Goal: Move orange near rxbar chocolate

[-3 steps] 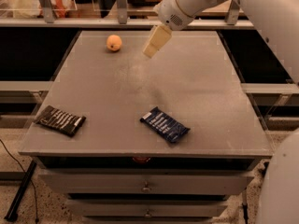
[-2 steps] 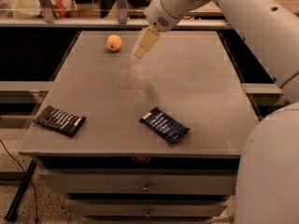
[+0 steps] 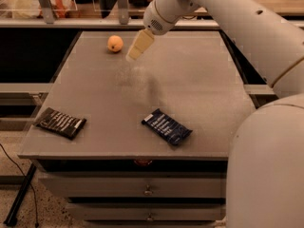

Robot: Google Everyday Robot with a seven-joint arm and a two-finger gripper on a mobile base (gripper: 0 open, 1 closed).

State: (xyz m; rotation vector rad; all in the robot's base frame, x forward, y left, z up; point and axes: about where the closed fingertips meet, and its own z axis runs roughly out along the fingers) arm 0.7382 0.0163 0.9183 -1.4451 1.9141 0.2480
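Cream hand (image 3: 135, 52) beside orange-yellow orange (image 3: 115, 43), black white-lettered rxbar chocolate (image 3: 60, 123), dark blue bar (image 3: 166, 127), grey table (image 3: 199, 80)

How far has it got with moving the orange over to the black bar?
Nothing is done yet: the orange lies at the far end of the table, well apart from the rxbar at the near left corner. In hand: the gripper hangs just right of the orange, not holding it. Left: grasp it, carry it and set it beside the rxbar, not the blue bar.
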